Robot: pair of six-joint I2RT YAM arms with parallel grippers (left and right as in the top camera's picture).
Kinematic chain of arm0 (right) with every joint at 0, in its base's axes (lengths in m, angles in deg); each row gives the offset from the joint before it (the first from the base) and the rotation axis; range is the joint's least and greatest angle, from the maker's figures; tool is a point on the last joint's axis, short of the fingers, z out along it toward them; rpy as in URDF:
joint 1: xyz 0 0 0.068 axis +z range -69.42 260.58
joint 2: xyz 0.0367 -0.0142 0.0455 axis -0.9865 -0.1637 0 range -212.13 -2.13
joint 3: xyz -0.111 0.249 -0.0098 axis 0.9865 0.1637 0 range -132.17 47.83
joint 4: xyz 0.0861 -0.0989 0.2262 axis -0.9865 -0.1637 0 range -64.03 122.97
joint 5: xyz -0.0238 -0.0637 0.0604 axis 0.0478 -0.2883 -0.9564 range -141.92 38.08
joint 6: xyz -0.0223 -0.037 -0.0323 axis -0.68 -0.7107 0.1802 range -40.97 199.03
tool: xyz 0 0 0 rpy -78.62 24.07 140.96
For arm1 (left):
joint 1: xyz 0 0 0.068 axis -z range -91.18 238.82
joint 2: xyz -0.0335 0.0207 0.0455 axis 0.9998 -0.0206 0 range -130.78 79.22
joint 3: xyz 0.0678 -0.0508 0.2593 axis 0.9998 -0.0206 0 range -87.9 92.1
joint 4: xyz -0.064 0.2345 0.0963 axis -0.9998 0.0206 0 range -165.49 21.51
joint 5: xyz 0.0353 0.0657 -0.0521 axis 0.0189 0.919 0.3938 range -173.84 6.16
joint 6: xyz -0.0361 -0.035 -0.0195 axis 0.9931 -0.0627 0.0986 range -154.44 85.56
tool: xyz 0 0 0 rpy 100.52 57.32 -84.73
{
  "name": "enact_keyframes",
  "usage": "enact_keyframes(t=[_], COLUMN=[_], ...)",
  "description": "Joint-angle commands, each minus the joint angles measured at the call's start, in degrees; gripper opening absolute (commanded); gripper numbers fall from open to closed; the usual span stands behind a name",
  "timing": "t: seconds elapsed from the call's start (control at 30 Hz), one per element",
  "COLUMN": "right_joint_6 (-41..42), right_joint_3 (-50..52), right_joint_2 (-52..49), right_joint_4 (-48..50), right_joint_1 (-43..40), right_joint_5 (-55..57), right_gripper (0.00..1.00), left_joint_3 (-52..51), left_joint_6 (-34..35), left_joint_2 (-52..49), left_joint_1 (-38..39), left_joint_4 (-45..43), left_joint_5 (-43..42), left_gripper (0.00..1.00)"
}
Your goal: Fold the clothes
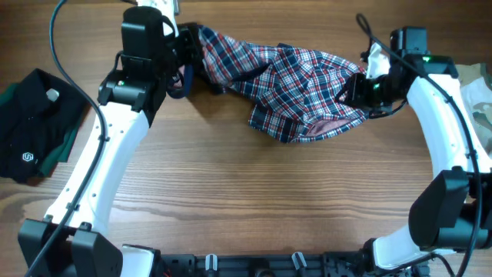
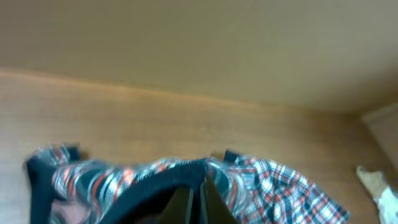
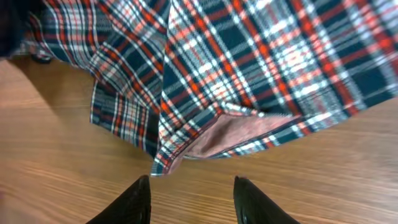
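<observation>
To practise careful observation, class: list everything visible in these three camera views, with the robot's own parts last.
red, navy and white plaid cloth shirt: one, crumpled, far middle of the table, between the grippers
black garment with a small white logo and green edge: one, at the table's left edge
white and beige garment: one, at the right edge, partly behind the right arm
wooden table: one, brown, under everything
arms: two, white with black joints, left arm, right arm
left gripper: one, black, shut on the shirt's navy trim
right gripper: one, black, open over bare wood near the shirt's hem
</observation>
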Motion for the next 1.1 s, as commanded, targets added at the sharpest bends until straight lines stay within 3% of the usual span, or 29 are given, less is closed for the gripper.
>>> enact_keyframes(t=[0.0, 0.23, 0.37, 0.57, 0.8, 0.83, 0.87, 0.9, 1.07], right_joint_6=[2.78, 14.53, 20.81, 23.32, 25.27, 25.27, 25.24, 25.22, 19.17], right_joint_3=[5.16, 16.96, 18.36, 18.36, 20.35, 21.2, 21.46, 21.46, 16.11], right_joint_2=[0.17, 0.15, 0.15, 0.02, -1.75, -1.77, -1.77, -1.75, 3.85], right_joint_4=[2.43, 16.92, 20.24, 20.57, 23.89, 25.24, 25.66, 25.92, 22.16], right_joint_1=[1.53, 8.61, 13.88, 16.13, 16.28, 16.28, 16.28, 16.26, 14.69], right_joint_5=[-6.19, -6.86, 2.38, 12.35, 11.45, 10.27, 10.01, 9.99, 12.02], right_gripper=[0.43, 0.45, 0.51, 0.52, 0.5, 0.45, 0.31, 0.05, 0.04], left_joint_3=[0.9, 1.16, 1.16, 1.16, 1.16, 1.16, 1.16, 1.16, 1.16], left_joint_6=[-3.1, -3.1, -3.1, -4.61, -4.61, -4.61, -4.61, -4.61, -6.58], left_joint_2=[0.94, 0.94, 0.94, 0.94, 0.94, 0.94, 0.94, 0.94, 0.94], left_joint_1=[-0.24, -0.24, -0.24, -0.24, -0.24, -0.24, -0.24, -0.24, -0.39], left_joint_4=[-4.11, -4.72, -3.8, -2.45, -2.32, -2.32, -2.29, -2.32, -2.29], left_joint_5=[-2.69, -2.78, -2.8, -2.78, -2.78, -2.78, -2.78, -2.78, -1.86], left_gripper=[0.04, 0.04, 0.04, 0.04, 0.04, 0.04, 0.04, 0.04, 0.04])
